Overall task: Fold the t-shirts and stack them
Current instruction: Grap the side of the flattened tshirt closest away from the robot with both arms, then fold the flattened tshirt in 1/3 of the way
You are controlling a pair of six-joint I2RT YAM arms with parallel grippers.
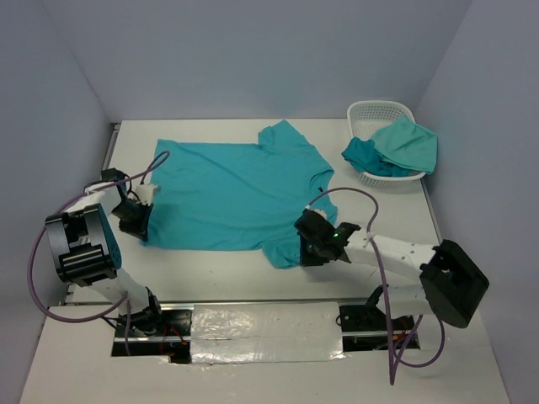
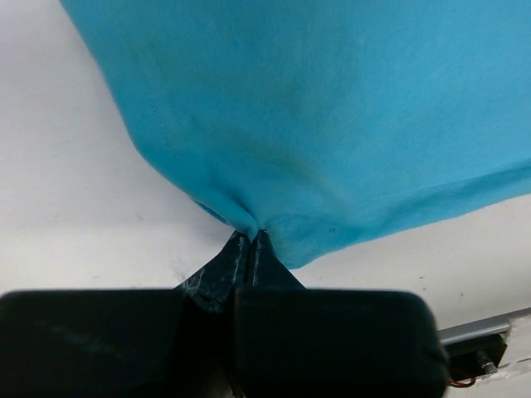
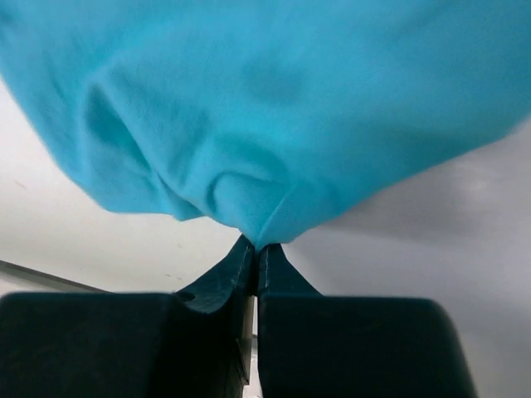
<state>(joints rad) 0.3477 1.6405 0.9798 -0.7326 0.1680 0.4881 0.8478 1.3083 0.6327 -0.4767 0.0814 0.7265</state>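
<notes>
A turquoise t-shirt (image 1: 232, 189) lies spread flat across the middle of the white table, neck toward the right. My left gripper (image 1: 139, 220) is shut on the shirt's near-left bottom corner; in the left wrist view the cloth (image 2: 315, 124) puckers into the closed tips of that gripper (image 2: 251, 235). My right gripper (image 1: 308, 244) is shut on the near-right sleeve edge, and in the right wrist view the fabric (image 3: 274, 108) bunches into its tips (image 3: 255, 243). Two more t-shirts (image 1: 394, 150), one darker teal and one greener, hang over the basket's rim at the back right.
A white lattice basket (image 1: 376, 113) stands at the table's back right corner. Purple cables loop from both arms. The table's near edge (image 1: 253, 301) runs just in front of both grippers, with a foil-covered strip beyond it.
</notes>
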